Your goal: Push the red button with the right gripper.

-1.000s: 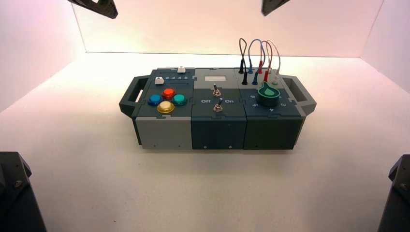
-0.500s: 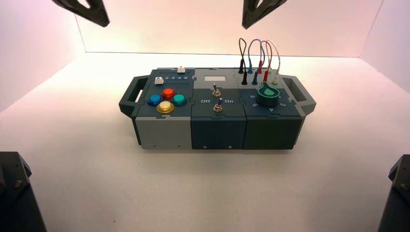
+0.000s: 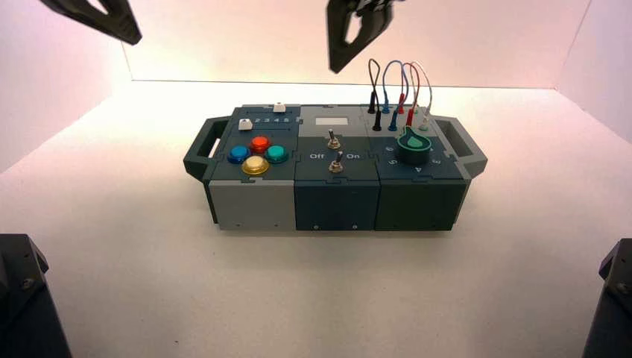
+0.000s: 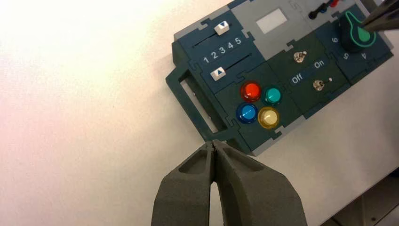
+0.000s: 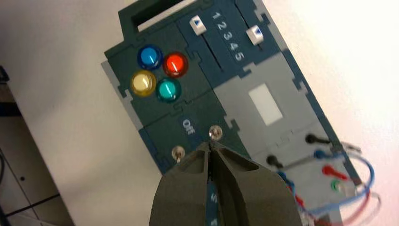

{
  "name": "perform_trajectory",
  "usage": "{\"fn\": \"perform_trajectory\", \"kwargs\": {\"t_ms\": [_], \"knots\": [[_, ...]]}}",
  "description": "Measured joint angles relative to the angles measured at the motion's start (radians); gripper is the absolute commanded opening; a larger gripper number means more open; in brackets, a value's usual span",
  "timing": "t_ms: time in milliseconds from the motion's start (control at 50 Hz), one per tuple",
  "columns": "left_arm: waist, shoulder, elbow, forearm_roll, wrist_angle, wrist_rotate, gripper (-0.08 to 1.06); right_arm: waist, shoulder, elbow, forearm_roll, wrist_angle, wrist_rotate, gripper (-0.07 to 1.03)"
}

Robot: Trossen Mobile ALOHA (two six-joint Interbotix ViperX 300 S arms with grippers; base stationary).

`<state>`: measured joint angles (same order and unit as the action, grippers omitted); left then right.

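The red button (image 3: pixel 259 143) sits at the back of a cluster of coloured dome buttons on the left part of the box (image 3: pixel 253 205); it also shows in the left wrist view (image 4: pixel 250 91) and the right wrist view (image 5: pixel 175 64). My right gripper (image 3: pixel 335 67) hangs high above the back of the box, over its middle part, fingers shut and empty (image 5: pixel 209 145). It is well above and to the right of the red button. My left gripper (image 3: pixel 133 37) is raised at the far left, shut and empty (image 4: pixel 215 143).
Blue (image 3: pixel 238 154), yellow (image 3: pixel 255 165) and green (image 3: pixel 276 154) buttons surround the red one. Two sliders with white caps (image 3: pixel 245 124) lie behind them. Two toggle switches (image 3: pixel 335 142) stand in the middle, a green knob (image 3: pixel 414 143) and looped wires (image 3: pixel 399 82) on the right.
My right gripper has come down and moved left, from the top edge toward the middle of the box. My left gripper has drifted left along the top edge.
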<state>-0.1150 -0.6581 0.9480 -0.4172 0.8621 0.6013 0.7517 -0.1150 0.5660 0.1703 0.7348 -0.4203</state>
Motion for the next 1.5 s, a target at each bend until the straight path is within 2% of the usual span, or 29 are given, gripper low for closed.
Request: {"fn": "perform_trajectory", "kwargs": {"t_ms": [160, 320, 400, 480, 600, 860, 1140, 1500], "knots": [[0.037, -0.005, 0.012, -0.003, 0.028, -0.005, -0.03, 0.043, 0.057, -0.037, -0.009, -0.008, -0.015, -0.02], [0.037, -0.014, 0.014, -0.011, 0.061, -0.005, -0.03, 0.069, 0.121, -0.077, -0.011, -0.011, -0.028, -0.02], [0.038, -0.023, 0.012, -0.025, 0.083, -0.005, -0.03, 0.078, 0.138, -0.091, -0.011, -0.015, -0.028, -0.02], [0.038, -0.043, 0.012, -0.051, 0.101, 0.002, -0.03, 0.086, 0.161, -0.106, -0.011, -0.02, -0.029, -0.02], [0.038, -0.075, 0.014, -0.064, 0.121, 0.009, -0.03, 0.091, 0.187, -0.123, -0.011, -0.023, -0.029, -0.02], [0.037, -0.124, 0.011, -0.067, 0.158, 0.009, -0.03, 0.106, 0.229, -0.143, -0.014, -0.037, -0.032, -0.02], [0.038, -0.14, -0.002, -0.066, 0.169, 0.009, -0.03, 0.143, 0.275, -0.15, -0.012, -0.087, -0.035, -0.02], [0.038, -0.141, -0.003, -0.066, 0.173, 0.009, -0.03, 0.146, 0.319, -0.152, -0.014, -0.158, -0.034, -0.02]]}}
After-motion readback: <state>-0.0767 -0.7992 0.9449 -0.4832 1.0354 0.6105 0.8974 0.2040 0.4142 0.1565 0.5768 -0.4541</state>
